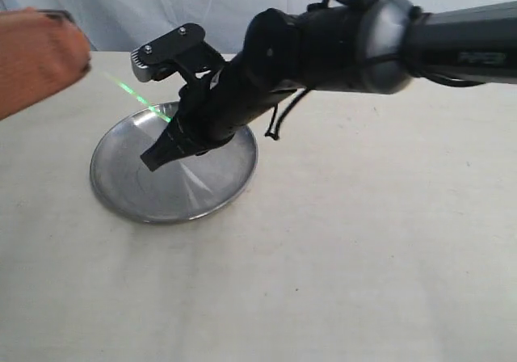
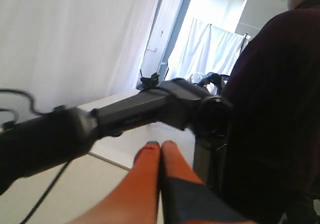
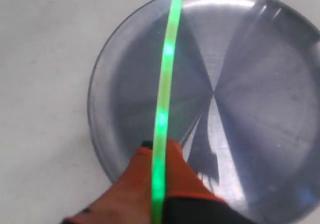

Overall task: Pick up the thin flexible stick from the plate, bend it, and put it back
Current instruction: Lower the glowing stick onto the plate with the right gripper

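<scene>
The thin flexible stick [image 3: 165, 74] glows green and is slightly curved. My right gripper [image 3: 160, 146] is shut on its lower part, and it runs out past the orange fingertips, over the plate [image 3: 260, 109]. In the exterior view the right arm reaches across to the round silver plate [image 1: 161, 191] and the stick [image 1: 137, 97] slants up and left from the right gripper [image 1: 166, 140] toward my left gripper [image 1: 48, 55], which is raised at the far left. The left gripper [image 2: 160, 145] is shut, its orange fingers pressed together with no stick showing between them.
The plate lies on a pale cloth-covered table [image 1: 363, 257]. White curtains [image 1: 202, 6] hang behind it. In the left wrist view the dark right arm [image 2: 125, 114] crosses in front, and a person in dark clothes [image 2: 270, 109] stands beside the table.
</scene>
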